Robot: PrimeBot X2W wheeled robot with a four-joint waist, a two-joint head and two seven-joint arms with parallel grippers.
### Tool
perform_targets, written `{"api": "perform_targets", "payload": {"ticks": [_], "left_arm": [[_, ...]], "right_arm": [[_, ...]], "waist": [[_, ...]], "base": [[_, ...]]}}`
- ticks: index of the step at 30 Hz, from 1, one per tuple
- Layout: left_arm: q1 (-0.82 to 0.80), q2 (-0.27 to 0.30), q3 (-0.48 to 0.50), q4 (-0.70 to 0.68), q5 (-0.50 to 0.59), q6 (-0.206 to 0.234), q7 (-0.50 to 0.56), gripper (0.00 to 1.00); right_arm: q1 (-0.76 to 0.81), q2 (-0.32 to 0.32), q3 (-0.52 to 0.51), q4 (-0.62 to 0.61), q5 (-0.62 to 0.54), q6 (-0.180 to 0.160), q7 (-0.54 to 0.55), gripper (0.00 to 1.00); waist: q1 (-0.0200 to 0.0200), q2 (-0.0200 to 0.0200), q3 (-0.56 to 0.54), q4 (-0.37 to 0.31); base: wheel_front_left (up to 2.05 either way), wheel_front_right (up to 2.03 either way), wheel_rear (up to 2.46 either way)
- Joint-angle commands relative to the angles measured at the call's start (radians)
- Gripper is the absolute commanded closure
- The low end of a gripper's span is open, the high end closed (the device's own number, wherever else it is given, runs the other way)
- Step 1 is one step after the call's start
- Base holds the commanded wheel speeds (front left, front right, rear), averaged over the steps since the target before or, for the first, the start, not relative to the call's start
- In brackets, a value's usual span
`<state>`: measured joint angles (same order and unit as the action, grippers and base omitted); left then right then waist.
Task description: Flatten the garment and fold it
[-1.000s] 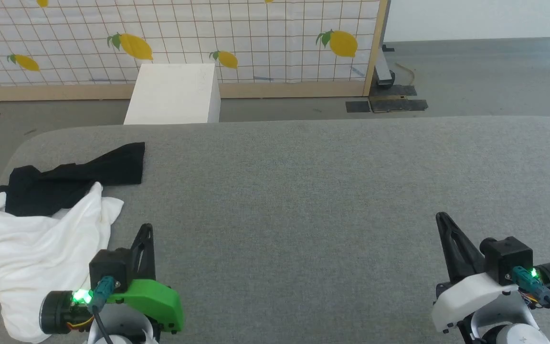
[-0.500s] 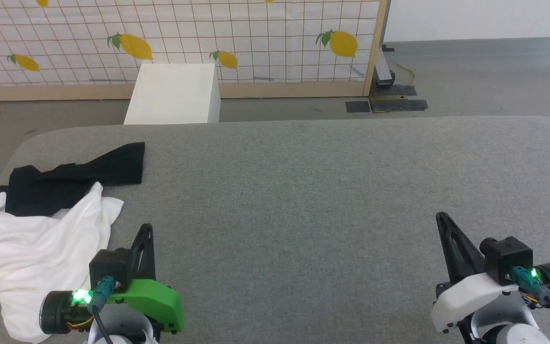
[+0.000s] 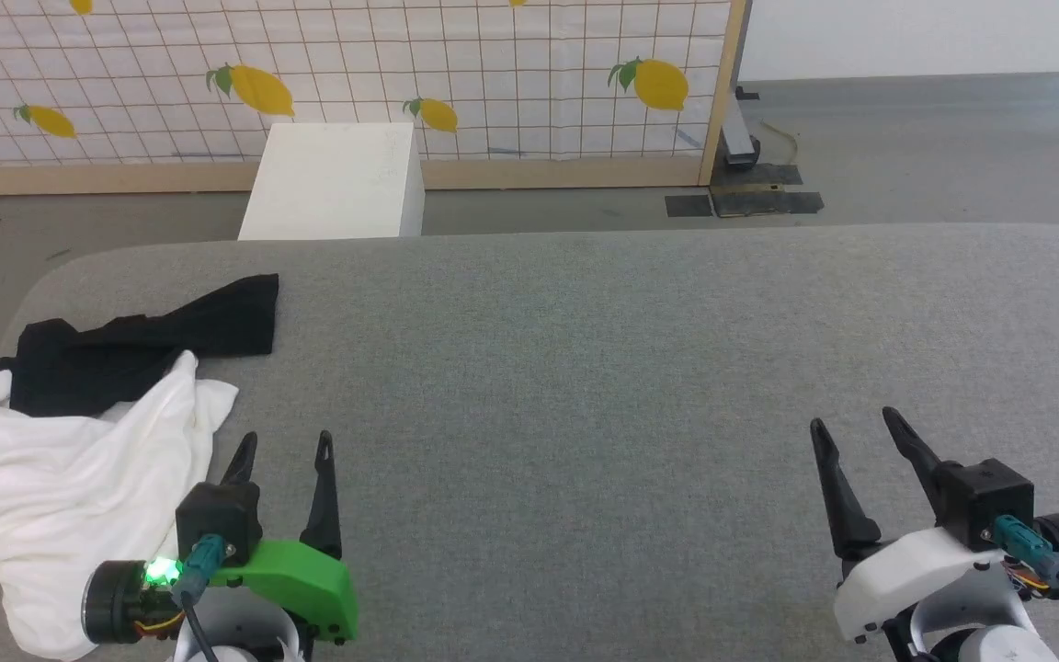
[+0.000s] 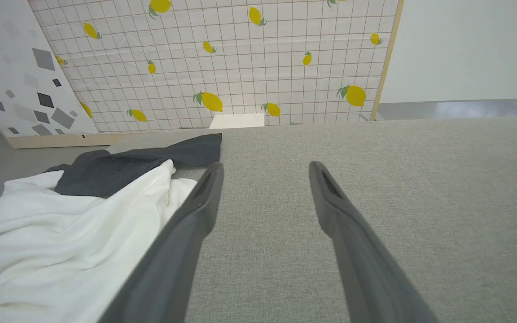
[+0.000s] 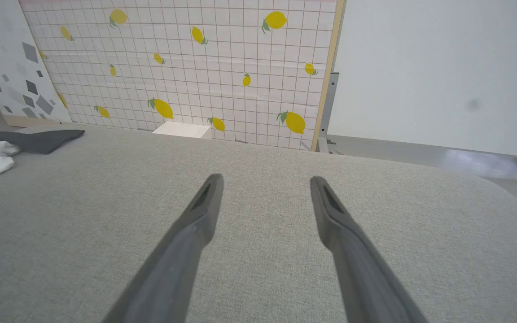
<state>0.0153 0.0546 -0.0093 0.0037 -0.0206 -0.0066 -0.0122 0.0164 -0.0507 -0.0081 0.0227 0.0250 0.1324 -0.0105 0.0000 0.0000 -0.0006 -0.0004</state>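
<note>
Head view: the garment (image 3: 70, 460) lies crumpled at the left end of the table (image 3: 585, 349). Its long axis runs from the near left corner toward the far middle, and one black sleeve (image 3: 208, 317) points right. The white body is bunched in soft folds below the black part. The left gripper (image 3: 286, 439) sits just beside the white folds, fingers spread wide and empty. The right gripper (image 3: 852, 419) is well apart, also wide and empty. A white box (image 3: 332, 179) and a lemon screen (image 3: 493, 74) stand beyond the table.
</note>
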Motion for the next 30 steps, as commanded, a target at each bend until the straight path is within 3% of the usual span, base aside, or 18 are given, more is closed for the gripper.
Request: {"api": "perform_targets", "payload": {"ticks": [1, 16, 30], "left_arm": [[0.001, 0.0, -0.001, 0.007, -0.006, 0.005, -0.012, 0.0], [0.001, -0.001, -0.013, 0.025, -0.013, 0.012, -0.042, 0.0], [0.01, 0.003, 0.0, 0.031, -0.02, 0.025, -0.071, 0.0]], "right_arm": [[0.004, 0.0, -0.006, 0.007, 0.017, 0.0, -0.012, 0.0], [0.013, 0.0, -0.021, 0.033, 0.041, 0.0, -0.043, 0.0], [0.017, 0.0, -0.021, 0.06, 0.067, -0.001, -0.072, 0.0]], "waist": [[0.0, 0.0, 0.0, 0.0], [0.0, 0.0, -0.007, 0.011], [0.0, 0.0, -0.012, 0.101]], "base": [[0.0, 0.0, 0.0], [0.0, 0.0, 0.0], [0.0, 0.0, 0.0]]}}
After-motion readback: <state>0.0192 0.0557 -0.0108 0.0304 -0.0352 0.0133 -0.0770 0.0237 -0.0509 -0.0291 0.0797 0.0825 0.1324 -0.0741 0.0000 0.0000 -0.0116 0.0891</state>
